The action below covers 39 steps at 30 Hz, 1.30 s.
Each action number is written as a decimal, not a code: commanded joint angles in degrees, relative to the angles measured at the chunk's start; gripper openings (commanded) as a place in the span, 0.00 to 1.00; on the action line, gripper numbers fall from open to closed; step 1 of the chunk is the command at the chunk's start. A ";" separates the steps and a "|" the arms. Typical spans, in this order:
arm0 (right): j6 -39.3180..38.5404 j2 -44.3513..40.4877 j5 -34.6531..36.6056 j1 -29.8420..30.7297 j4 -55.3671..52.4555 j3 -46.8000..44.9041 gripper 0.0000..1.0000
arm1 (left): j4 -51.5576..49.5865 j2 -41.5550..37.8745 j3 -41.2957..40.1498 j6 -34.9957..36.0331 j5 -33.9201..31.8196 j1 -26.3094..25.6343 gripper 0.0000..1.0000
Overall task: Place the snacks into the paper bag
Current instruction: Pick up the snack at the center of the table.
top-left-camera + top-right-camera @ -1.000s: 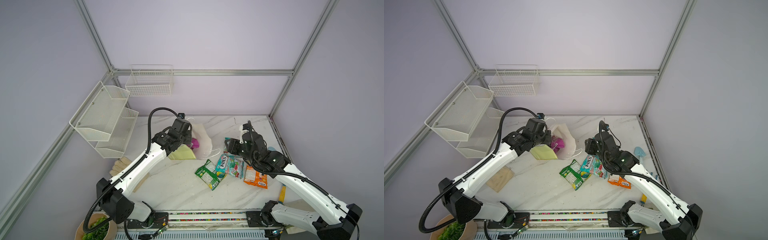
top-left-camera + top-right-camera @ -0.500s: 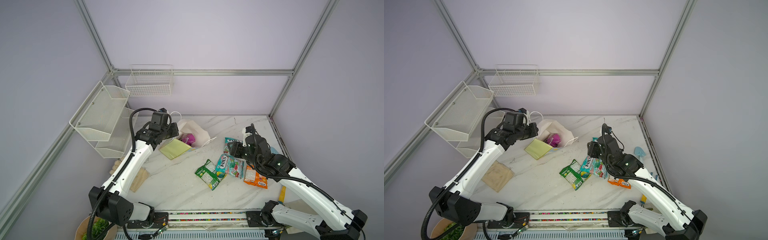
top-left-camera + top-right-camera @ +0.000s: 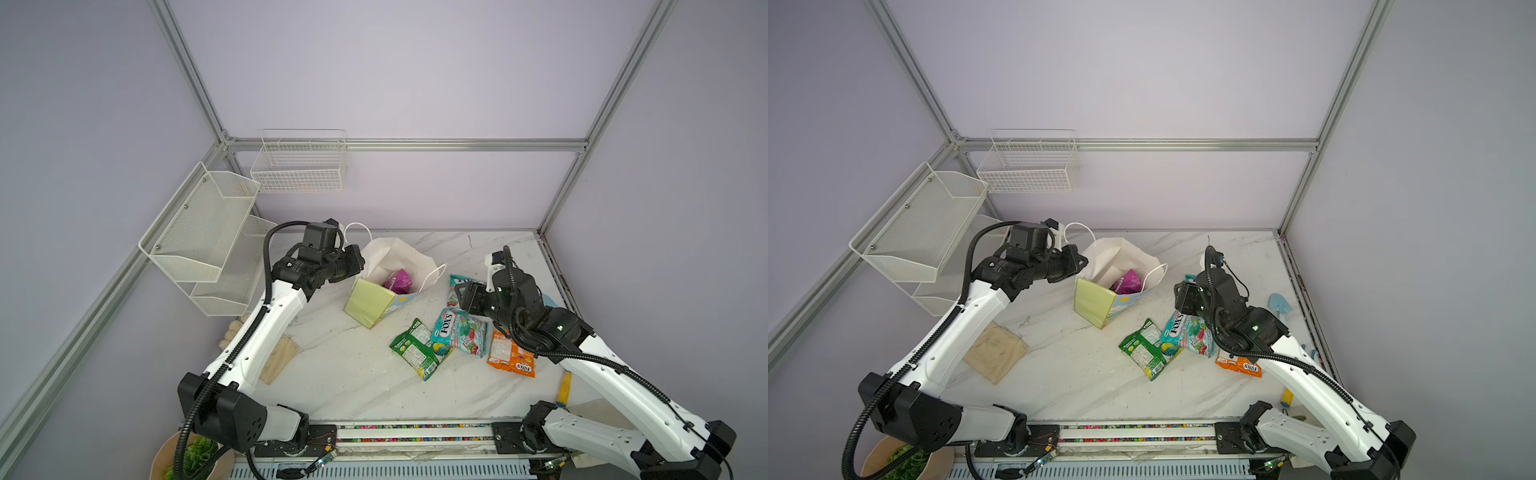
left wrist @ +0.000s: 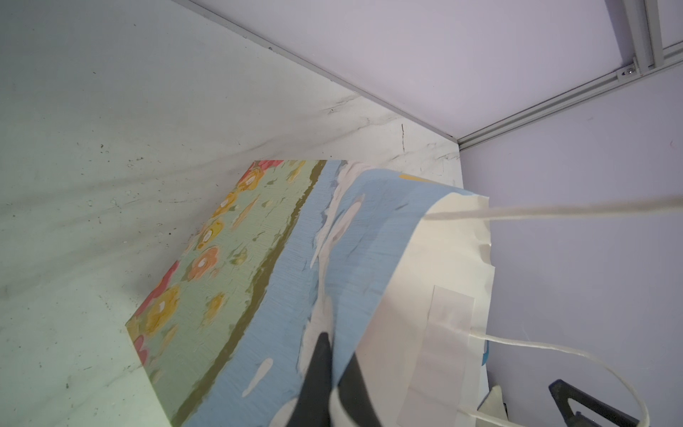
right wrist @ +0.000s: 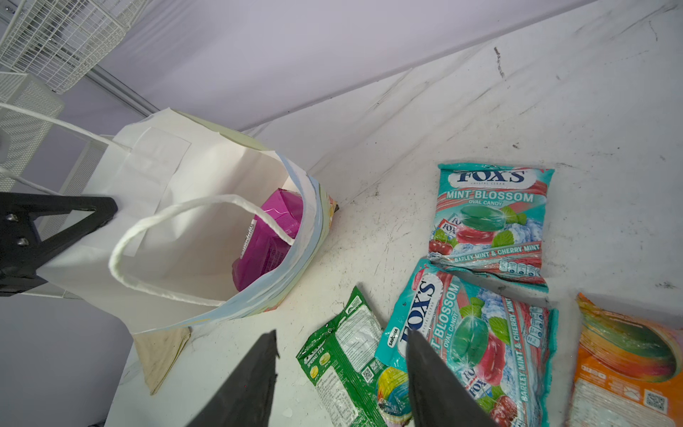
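Top views, both: paper bag (image 3: 368, 301) (image 3: 1094, 303) leaning to the right, back-left of tabletop (image 3: 353, 374) centre. Long axis slanted, mouth tipped toward the right arm, narrow yellow-green side toward the front edge. Purple packet (image 3: 398, 281) (image 5: 273, 229) inside, propped on end against the wall nearest the right arm.

Left wrist view: left fingers (image 4: 321, 355) pressed together, pinching the bag's rim wall on a sky-print face.

Right wrist view: right fingers (image 5: 255, 369) spread, empty, above the loose packets.

Flat on tabletop, on the right arm's side of the bag:
- green packet (image 3: 419, 347) (image 5: 351, 355), long axis diagonal
- near teal FOX'S packet (image 3: 459, 332) (image 5: 469, 332), overlapping the green one's corner
- far teal FOX'S packet (image 3: 457, 286) (image 5: 491, 218), touching the near one's end
- orange packet (image 3: 509, 357) (image 5: 628, 355), just beside the near teal one
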 commanded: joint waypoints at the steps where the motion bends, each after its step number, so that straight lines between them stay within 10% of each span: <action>1: 0.66 -1.13 -0.22 0.07 -1.80 1.48 0.58 | 8.42 -2.28 1.44 -2.11 0.76 0.96 0.00; 39: 13.18 10.16 6.83 -6.46 1.70 -20.50 0.95 | 10.67 -3.27 -10.71 4.96 3.77 11.45 0.00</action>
